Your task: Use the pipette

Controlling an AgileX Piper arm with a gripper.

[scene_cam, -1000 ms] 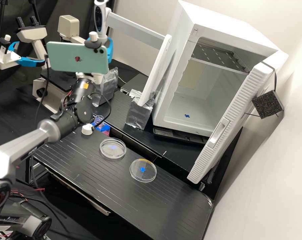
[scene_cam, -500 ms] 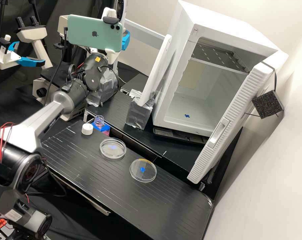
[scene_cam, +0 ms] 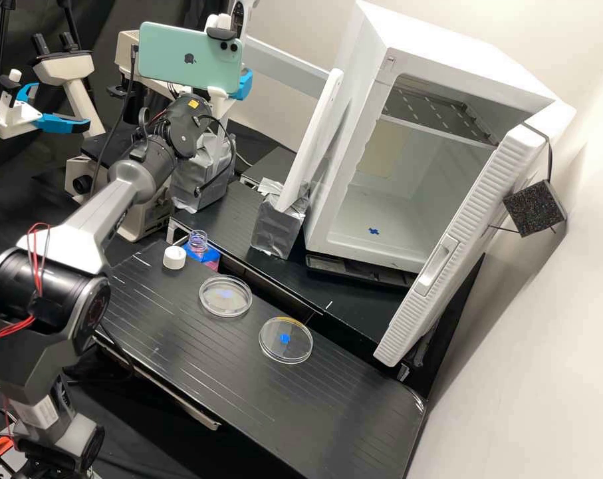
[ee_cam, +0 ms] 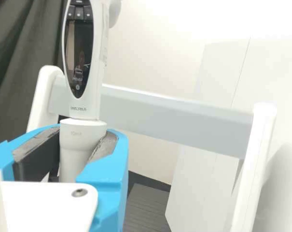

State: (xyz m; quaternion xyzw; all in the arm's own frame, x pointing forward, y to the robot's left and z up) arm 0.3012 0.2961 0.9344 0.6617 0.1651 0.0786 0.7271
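1. One pipette (ee_cam: 84, 112) stands upright, clasped between the fingers of the hand (scene_cam: 244, 84).
2. Two clear dishes (scene_cam: 216, 311) lie apart on the tabletop (scene_cam: 261, 406), a white cap (scene_cam: 174, 257) near one.

The end effector (scene_cam: 245, 84), pipette (ee_cam: 85, 104) in its grip, is now nearer the incubator (scene_cam: 346, 150), its dangling cable (scene_cam: 234, 154) swung clear of the white cap (scene_cam: 174, 257).
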